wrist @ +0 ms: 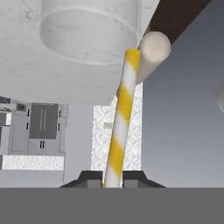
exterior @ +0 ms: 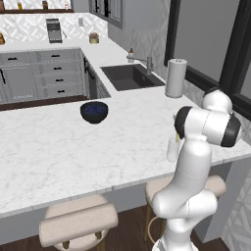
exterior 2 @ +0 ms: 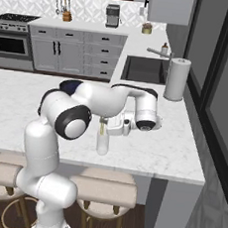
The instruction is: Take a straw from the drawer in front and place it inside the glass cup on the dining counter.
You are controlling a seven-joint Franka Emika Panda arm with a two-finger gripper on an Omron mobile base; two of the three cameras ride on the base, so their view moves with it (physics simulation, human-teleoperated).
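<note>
Taking the glass cup (exterior 2: 102,143) as the landmark: it stands on the dining counter (exterior 2: 172,152), close to the near overhanging edge, above the beige padded stools (exterior 2: 105,191). Directly over its mouth hangs the gripper (exterior 2: 103,121), its two fingers pinched tight on the straw (exterior 2: 102,128). From the right base view the straw points downward from the fingers toward the cup's opening, its lower end at or just inside the rim; I cannot tell whether it touches the glass. In the hand view the straw (wrist: 121,118) runs out from between the dark fingertips (wrist: 94,178), striped yellow and white, its far end (wrist: 132,54) lying at the edge of the cup's round outline (wrist: 87,39).

From the left base view, the cup (exterior: 172,148) sits partly behind the arm's elbow. Farther back across the counter from the cup rests a dark blue bowl (exterior: 94,111). Beyond the cup toward the window stands a white paper-towel roll (exterior 2: 176,78), and past that the dark sink (exterior 2: 143,69) with its faucet (exterior 2: 160,52).
</note>
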